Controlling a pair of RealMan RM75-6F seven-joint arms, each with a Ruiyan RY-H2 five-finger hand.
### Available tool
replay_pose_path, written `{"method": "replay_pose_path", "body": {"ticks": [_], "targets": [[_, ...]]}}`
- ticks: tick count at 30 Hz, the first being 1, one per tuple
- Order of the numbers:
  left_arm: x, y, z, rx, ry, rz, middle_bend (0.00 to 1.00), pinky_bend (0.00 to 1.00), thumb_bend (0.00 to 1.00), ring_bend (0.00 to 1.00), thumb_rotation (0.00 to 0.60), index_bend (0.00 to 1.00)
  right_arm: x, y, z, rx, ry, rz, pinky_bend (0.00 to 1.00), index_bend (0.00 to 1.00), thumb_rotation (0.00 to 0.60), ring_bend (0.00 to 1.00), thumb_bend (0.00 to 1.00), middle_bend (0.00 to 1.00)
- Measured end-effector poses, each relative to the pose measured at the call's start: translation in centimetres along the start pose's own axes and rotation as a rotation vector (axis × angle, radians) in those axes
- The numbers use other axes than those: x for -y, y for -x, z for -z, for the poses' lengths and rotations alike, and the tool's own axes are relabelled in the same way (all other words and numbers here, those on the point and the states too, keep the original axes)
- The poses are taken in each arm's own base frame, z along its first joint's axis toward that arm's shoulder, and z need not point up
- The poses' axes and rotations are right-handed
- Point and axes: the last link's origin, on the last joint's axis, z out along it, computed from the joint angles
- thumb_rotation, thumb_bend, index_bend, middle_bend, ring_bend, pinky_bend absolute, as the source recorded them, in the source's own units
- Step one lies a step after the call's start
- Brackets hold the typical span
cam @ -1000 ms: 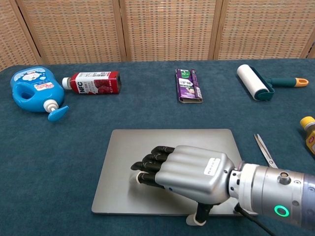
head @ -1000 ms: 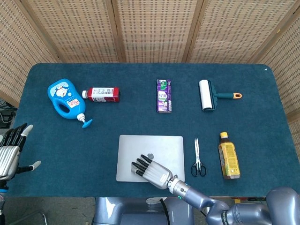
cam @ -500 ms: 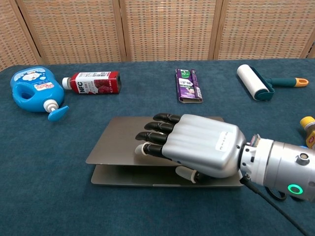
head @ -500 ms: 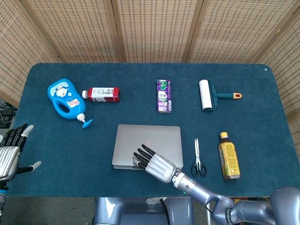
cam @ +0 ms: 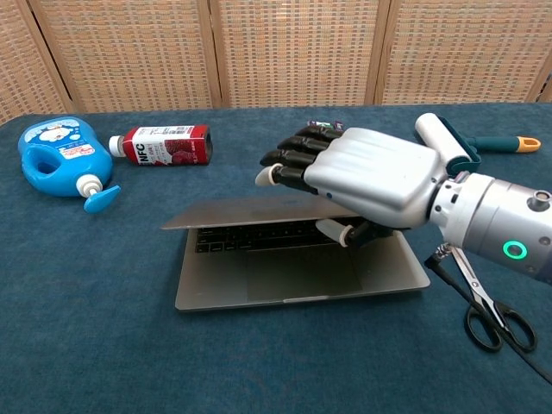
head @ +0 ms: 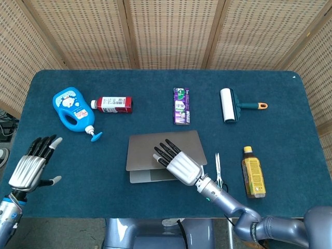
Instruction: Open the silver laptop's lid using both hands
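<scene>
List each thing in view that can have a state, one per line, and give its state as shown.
silver laptop: lid partly raised, keyboard showing
right hand: grips the lid's front edge
left hand: holds nothing, fingers apart
scissors: blades closed
red juice bottle: lying on its side
yellow bottle: lying down, capped

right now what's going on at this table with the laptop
The robot's right hand grips the front edge of the thin silver laptop's lid, which is part-way open, with the keyboard showing underneath. The left hand hovers open over the dark blue table near its left edge, touching nothing. Around the laptop lie a blue detergent jug, black-handled scissors and a white lint roller, all untouched.
</scene>
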Motion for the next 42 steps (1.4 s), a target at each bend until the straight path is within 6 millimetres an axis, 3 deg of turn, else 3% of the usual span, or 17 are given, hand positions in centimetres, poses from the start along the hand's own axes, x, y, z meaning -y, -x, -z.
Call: {"method": "replay_pose_path", "body": {"ticks": [1, 4, 5, 8, 11, 16, 29, 37, 42], "targets": [[-0.3, 0.2, -0.4, 0.003, 0.032, -0.013, 0.0, 0.0, 0.35, 0.0, 0.6, 0.0, -0.2, -0.1, -0.2, -0.001, 0.011, -0.013, 0.0, 0.15, 0.6, 0.03, 0.69, 0.14], [-1.4, 0.7, -1.7, 0.005, 0.125, -0.027, 0.0, 0.06, 0.7, 0.02, 0.6, 0.02, -0.5, -0.1, -0.4, 0.003, 0.032, -0.035, 0.0, 0.15, 0.6, 0.03, 0.69, 0.14], [-1.7, 0.9, -2.0, 0.006, 0.154, -0.029, 0.0, 0.12, 0.8, 0.05, 0.6, 0.05, -0.6, -0.1, -0.5, 0.004, 0.038, -0.04, 0.0, 0.15, 0.6, 0.03, 0.69, 0.14], [-2.6, 1.6, -3.2, 0.01, 0.258, -0.047, 0.04, 0.2, 0.95, 0.17, 0.6, 0.2, -0.8, -0.2, -0.8, 0.005, 0.053, -0.056, 0.0, 0.15, 0.6, 0.03, 0.69, 0.14], [-3.4, 2.6, -4.3, 0.011, 0.357, -0.074, 0.13, 0.26, 1.0, 0.25, 0.6, 0.32, -1.1, -0.4, -1.0, 0.004, 0.066, -0.072, 0.0, 0.15, 0.6, 0.03, 0.69, 0.14], [-5.2, 4.5, -5.8, 0.0, 0.475, -0.087, 0.19, 0.32, 1.0, 0.3, 0.6, 0.4, -1.3, -0.6, -1.3, 0.007, 0.082, -0.088, 0.0, 0.15, 0.6, 0.03, 0.69, 0.14], [-8.7, 8.1, -7.7, 0.063, 0.605, -0.083, 0.2, 0.34, 1.0, 0.3, 0.6, 0.41, -1.8, -1.0, -1.7, 0.009, 0.099, -0.101, 0.0, 0.15, 0.6, 0.03, 0.69, 0.14], [-12.3, 10.6, -9.2, 0.081, 0.647, -0.041, 0.2, 0.34, 1.0, 0.3, 0.6, 0.41, -2.2, -1.3, -1.8, 0.005, 0.108, -0.113, 0.0, 0.16, 0.6, 0.03, 0.69, 0.15], [-13.6, 11.5, -10.1, 0.098, 0.658, -0.059, 0.2, 0.34, 1.0, 0.3, 0.6, 0.41, -2.3, -1.4, -1.8, 0.002, 0.109, -0.116, 0.0, 0.16, 0.6, 0.03, 0.69, 0.15]]}}
